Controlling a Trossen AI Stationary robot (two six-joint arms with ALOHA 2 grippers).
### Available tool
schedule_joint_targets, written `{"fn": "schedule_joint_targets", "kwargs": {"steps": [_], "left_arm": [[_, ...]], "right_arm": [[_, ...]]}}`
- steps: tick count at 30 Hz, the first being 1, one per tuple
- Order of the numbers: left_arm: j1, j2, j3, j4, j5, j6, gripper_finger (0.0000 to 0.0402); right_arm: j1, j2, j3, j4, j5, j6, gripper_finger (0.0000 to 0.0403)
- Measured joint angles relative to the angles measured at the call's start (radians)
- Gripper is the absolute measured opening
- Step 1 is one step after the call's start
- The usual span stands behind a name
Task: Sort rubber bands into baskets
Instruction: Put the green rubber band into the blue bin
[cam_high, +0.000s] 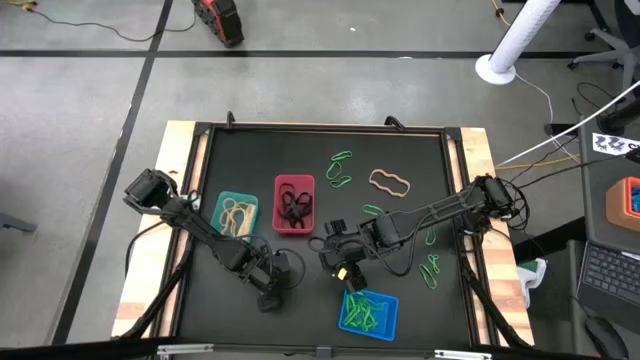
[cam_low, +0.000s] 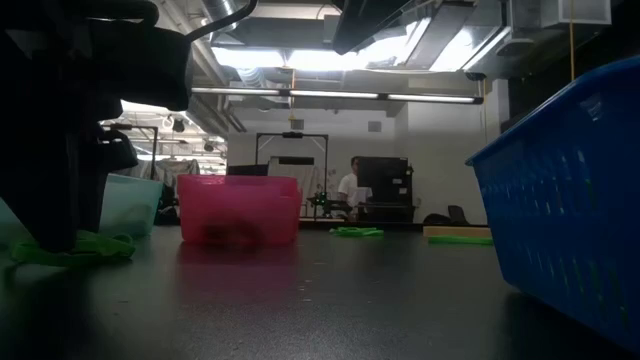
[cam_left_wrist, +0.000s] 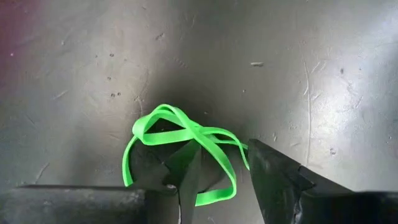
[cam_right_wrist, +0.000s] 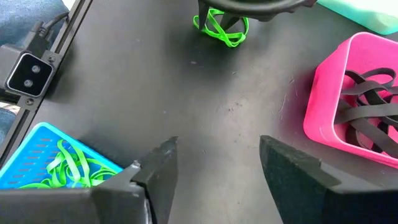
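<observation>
Your left gripper (cam_left_wrist: 221, 180) stands parted, one finger planted inside a twisted green rubber band (cam_left_wrist: 180, 146) lying on the matte, scuffed tabletop (cam_left_wrist: 298, 74), near-left of the red basket (cam_high: 294, 204); the floppy loop could snag on that finger and drag along. Your right gripper (cam_right_wrist: 214, 168) hovers open and empty by the ribbed blue basket (cam_high: 369, 313), where the greens lie.

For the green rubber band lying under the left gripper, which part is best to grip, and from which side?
Probably at the knot where the strands of the green rubber band cross, coming straight down from above. It lies flat and floppy on the table, so no side offers an edge; the crossing bunches several strands, giving the left gripper most to pinch.
</observation>
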Motion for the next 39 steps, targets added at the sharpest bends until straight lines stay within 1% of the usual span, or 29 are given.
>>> {"fn": "schedule_joint_targets", "kwargs": {"steps": [4,8,11,25,29,32,35,39], "left_arm": [[0.001,0.0,0.0,-0.001,0.011,0.0,0.0129],[0.001,-0.012,0.0,-0.008,0.065,0.0,0.0129],[0.001,-0.028,0.0,-0.009,0.082,0.001,0.0129],[0.001,-0.032,0.0,-0.006,0.074,0.01,0.0129],[0.001,-0.014,0.0,-0.006,0.04,0.016,0.0129],[0.002,0.001,0.0,-0.006,0.037,0.019,0.0128],[0.002,0.006,0.0,-0.006,0.035,0.019,0.0109],[0.002,0.002,0.0,-0.006,0.044,0.027,0.005]], "right_arm": [[0.0,0.0,0.0,0.0,0.0,0.0,0.0221],[0.0,0.0,0.0,0.0,0.0,0.0,0.0221],[0.0,0.0,0.0,0.0,0.0,-0.003,0.0221],[-0.001,0.0,0.0,0.0,0.0,-0.003,0.0221],[-0.001,0.0,0.0,0.0,0.0,-0.003,0.0221],[-0.001,0.0,0.0,-0.001,0.0,-0.003,0.0221],[-0.001,0.0,0.0,-0.002,0.0,-0.003,0.0221],[0.0,0.0,0.0,-0.009,0.0,-0.004,0.0221]]}}
